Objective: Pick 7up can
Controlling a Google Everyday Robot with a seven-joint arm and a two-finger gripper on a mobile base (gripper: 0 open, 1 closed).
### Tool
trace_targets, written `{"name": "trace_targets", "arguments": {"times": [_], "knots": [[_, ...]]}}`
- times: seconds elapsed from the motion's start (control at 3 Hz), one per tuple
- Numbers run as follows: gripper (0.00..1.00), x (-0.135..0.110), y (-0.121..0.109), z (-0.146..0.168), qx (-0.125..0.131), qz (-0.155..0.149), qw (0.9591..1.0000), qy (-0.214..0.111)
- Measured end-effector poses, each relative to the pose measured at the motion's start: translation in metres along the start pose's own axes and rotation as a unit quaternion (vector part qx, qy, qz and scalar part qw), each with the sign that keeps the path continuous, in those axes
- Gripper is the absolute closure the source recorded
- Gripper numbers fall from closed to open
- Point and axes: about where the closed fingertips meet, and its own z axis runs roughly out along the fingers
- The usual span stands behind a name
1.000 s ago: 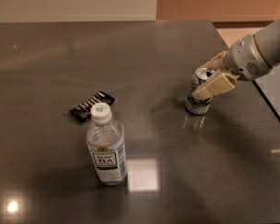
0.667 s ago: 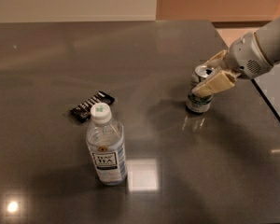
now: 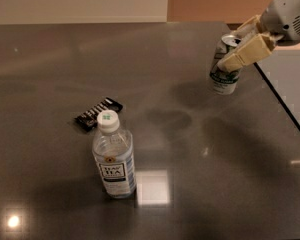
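The 7up can (image 3: 223, 69), silver-white with green markings and a silver top, hangs tilted in the air above the dark table (image 3: 190, 149) at the upper right. My gripper (image 3: 240, 46) comes in from the upper right and is shut on the can, one beige finger (image 3: 246, 52) across its front and the other behind its top. The can's shadow lies on the table below and to the left of it.
A clear plastic bottle (image 3: 113, 156) with a white cap stands upright at the front left. A small black snack packet (image 3: 98, 113) lies flat just behind it. The table's right edge (image 3: 285, 109) runs diagonally below the gripper.
The gripper, shut on the can, has lifted it off the table and carried it up; the can now hangs tilted. The bottle and packet have not moved.
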Motion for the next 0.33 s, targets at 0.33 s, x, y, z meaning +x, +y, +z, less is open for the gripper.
{"name": "trace_targets", "arguments": {"times": [0.33], "knots": [[1.0, 0.0001, 0.0, 0.0006, 0.0, 0.0, 1.0, 0.0]]}}
